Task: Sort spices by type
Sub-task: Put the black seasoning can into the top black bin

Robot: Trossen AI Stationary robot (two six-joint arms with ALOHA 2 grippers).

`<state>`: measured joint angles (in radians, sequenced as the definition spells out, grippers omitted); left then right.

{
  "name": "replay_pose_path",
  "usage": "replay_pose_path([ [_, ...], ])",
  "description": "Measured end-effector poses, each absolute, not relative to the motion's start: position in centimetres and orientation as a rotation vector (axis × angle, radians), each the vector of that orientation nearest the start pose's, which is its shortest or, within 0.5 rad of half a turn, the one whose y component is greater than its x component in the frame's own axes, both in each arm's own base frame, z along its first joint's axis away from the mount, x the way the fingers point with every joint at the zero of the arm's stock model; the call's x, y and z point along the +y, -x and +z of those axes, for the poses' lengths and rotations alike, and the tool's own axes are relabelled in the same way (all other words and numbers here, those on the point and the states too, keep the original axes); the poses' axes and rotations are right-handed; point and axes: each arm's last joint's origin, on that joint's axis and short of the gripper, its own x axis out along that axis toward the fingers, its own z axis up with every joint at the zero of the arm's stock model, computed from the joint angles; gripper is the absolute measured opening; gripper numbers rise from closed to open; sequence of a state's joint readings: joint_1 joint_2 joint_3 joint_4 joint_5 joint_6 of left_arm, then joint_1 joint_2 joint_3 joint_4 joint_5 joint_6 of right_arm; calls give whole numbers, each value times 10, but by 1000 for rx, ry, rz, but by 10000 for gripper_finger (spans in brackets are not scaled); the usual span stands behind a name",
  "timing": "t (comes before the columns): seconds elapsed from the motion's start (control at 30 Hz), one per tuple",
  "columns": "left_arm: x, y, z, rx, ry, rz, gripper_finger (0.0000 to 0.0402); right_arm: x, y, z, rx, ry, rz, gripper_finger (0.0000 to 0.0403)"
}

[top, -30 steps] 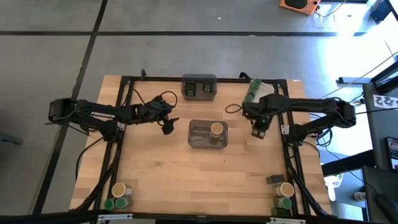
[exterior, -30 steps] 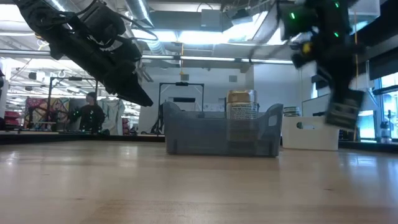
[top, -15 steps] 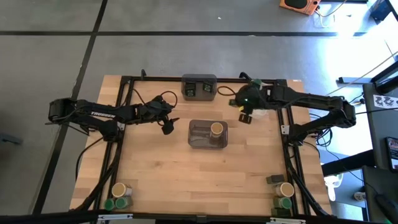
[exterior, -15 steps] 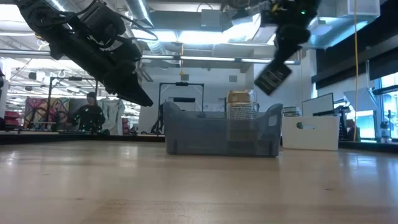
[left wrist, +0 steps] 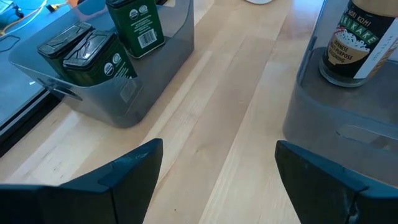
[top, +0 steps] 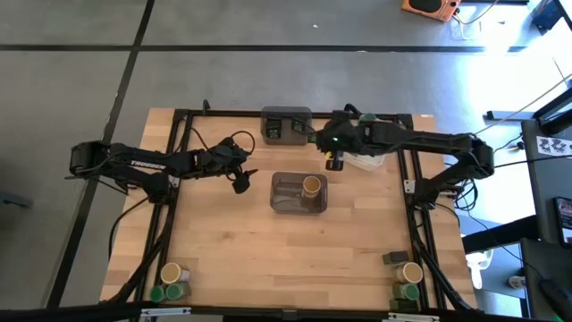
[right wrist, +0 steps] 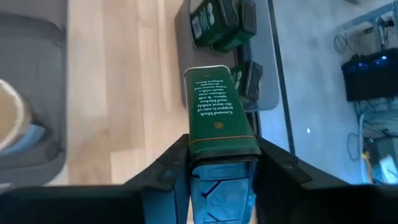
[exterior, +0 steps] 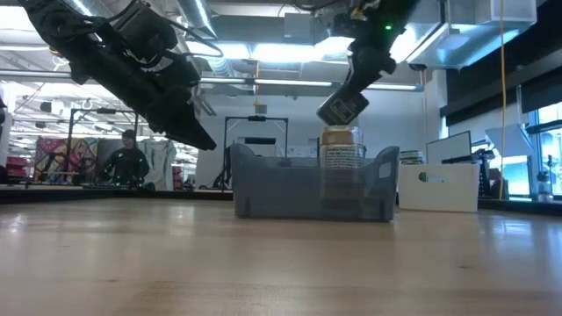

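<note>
**Green tin carried toward the far bin of tins**

Green and rectangular, a spice tin (right wrist: 219,112) was clamped between the fingers of the right gripper (top: 334,161). Over the last second that gripper had swung across from the right side of the surface (top: 223,259), past the white tray (top: 371,161), and now hung in the air between the tray and the far grey bin (top: 286,114). The bin lay just ahead of the gripper, so the tin looked close to joining its own kind; it had not yet been let go.

The left gripper (top: 239,181) waited with fingers spread wide and empty, unmoved through that second. The near grey bin (top: 288,204) lay just beside it, toward the right arm.

Counts, as far as could be seen:
- Tins: one in the right gripper, at least three already standing in the far bin (left wrist: 99,59), and one dark tin (top: 394,258) well back from the right gripper at the near right corner.
- Cream-lidded jars: one in the near bin (top: 311,185), a little nearer the front edge and to the left of the right gripper; one at the near left corner (top: 171,272); one at the near right corner (top: 411,272).
- Green-lidded jars: two at the near left corner (top: 166,292), and at least one at the near right corner (top: 407,292).

Both corner clusters sat far from either gripper, so much of the sorting seemed left to do.
</note>
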<state>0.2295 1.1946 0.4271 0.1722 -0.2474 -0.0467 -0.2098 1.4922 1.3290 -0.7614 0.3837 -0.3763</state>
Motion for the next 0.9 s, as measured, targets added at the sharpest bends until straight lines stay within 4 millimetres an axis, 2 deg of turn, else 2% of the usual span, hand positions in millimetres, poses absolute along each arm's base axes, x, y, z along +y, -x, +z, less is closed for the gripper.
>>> replay_pose_path([
  [0.27, 57, -213, 168, 593, 42, 475, 310, -90, -342, 324, 1083, 433, -395, 135],
  [0.47, 56, -213, 168, 594, 42, 474, 310, -115, -371, 319, 1110, 415, -411, 135],
  [0.73, 56, -213, 168, 598, 41, 474, 310, -157, -388, 281, 1181, 306, -360, 135],
  [0.9, 56, -213, 168, 597, 41, 474, 310, -173, -392, 256, 1234, 266, -348, 135],
])
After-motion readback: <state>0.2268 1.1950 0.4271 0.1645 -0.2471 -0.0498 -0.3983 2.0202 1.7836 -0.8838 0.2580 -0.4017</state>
